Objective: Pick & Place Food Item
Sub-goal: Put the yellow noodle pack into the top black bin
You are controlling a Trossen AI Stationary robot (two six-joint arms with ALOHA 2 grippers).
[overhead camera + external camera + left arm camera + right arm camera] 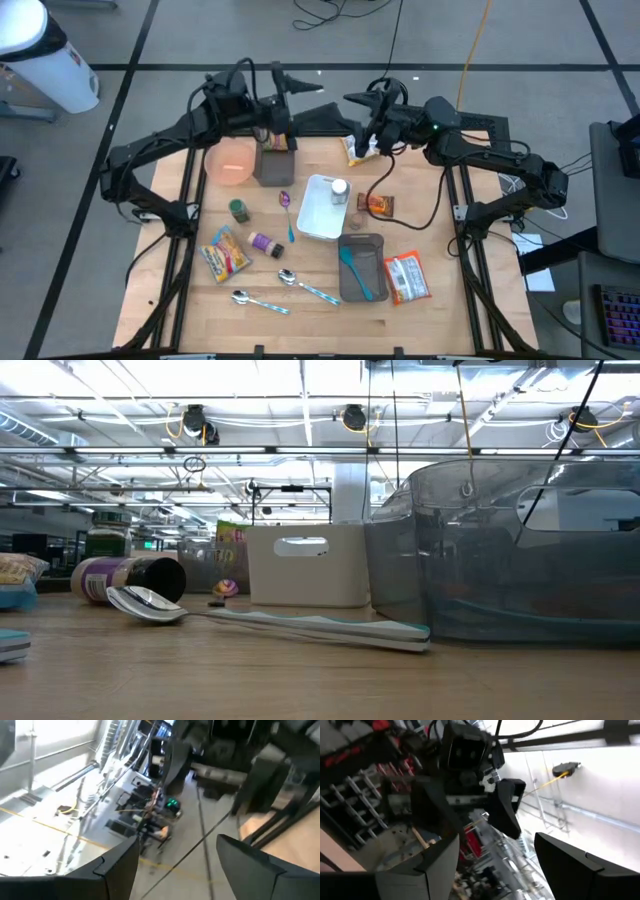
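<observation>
Several food items lie on the wooden table [180, 320]: a yellow snack bag [355, 148] at the far edge, a brown packet [378, 205], a red-and-white bag [407, 277], a colourful bag [225, 253], a purple can [265, 243] on its side and a green jar [239, 209]. My left gripper [300, 85] is open and empty, raised beyond the table's far edge. My right gripper [358, 100] is open and empty, facing it, above and beyond the yellow bag. Both wrist views look out into the room between open fingers [177, 870] [495, 865].
A pink bowl [231, 160] and a grey bin [274, 165] stand at the far left. A white tray [322, 208] holds a small shaker [339, 190]. A grey tray [362, 266] holds a teal spatula. Spoons [288, 215] [308, 287] [258, 301] lie nearby.
</observation>
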